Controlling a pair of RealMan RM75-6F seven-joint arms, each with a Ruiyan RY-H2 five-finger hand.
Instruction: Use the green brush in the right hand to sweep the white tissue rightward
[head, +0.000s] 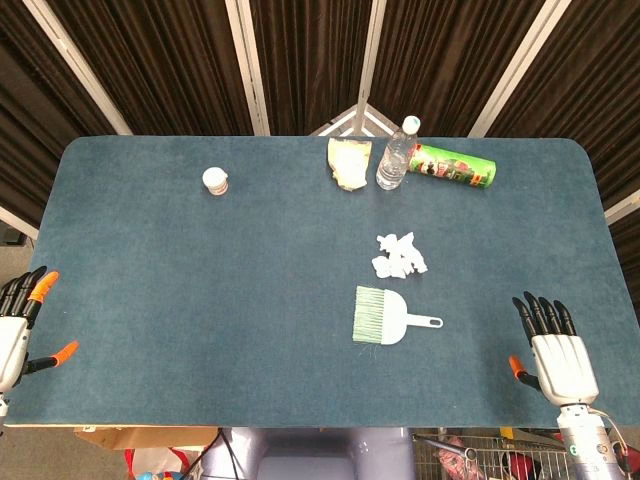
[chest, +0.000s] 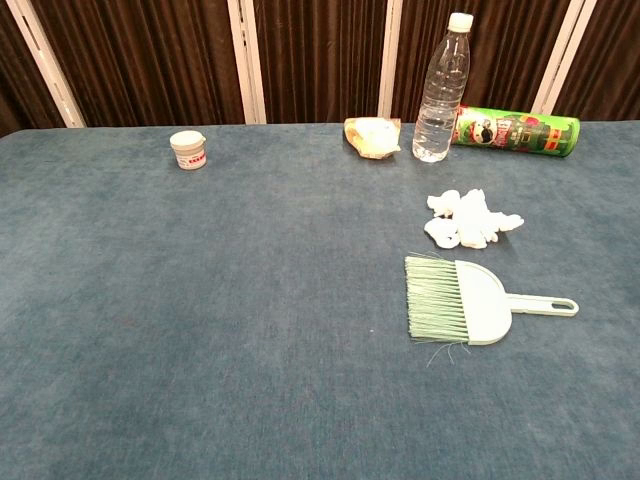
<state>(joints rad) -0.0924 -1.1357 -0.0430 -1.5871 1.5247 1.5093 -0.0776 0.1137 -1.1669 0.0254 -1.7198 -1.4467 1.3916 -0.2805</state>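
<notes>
The green brush lies flat on the blue table, bristles to the left and handle pointing right. Just behind it sits the crumpled white tissue. My right hand hovers near the table's front right edge, fingers spread and holding nothing, well to the right of the brush handle. My left hand hovers at the front left edge, fingers apart and empty. Neither hand shows in the chest view.
At the back stand a clear water bottle, a green chip can lying on its side, a yellowish packet and a small white jar.
</notes>
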